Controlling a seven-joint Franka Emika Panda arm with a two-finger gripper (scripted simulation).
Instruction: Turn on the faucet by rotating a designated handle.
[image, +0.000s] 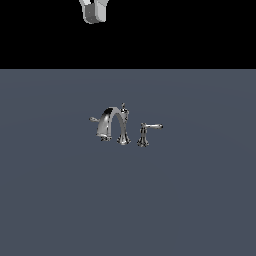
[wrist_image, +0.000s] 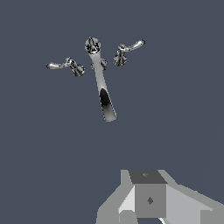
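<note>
- The Franka arm's end effector (image: 94, 12) hangs at the top edge of the exterior view, high above and well apart from the chrome faucet (image: 116, 125) on the blue-grey desk (image: 200, 200).
- Only a pale grey part of the end effector shows there, and the wrist view shows grey housing; whether its fingers are spread or pressed together cannot be told.
- The handle (image: 146, 132), a short chrome post with a thin straight lever on top, stands just beside the arched spout (image: 111, 120) on the exterior view's right, far below the end effector and untouched.
- A second lever handle (image: 94, 119) projects on the spout's other side.
- In the wrist view the faucet (wrist_image: 101, 83) lies well ahead of the end effector, spout flanked by both levers.
</note>
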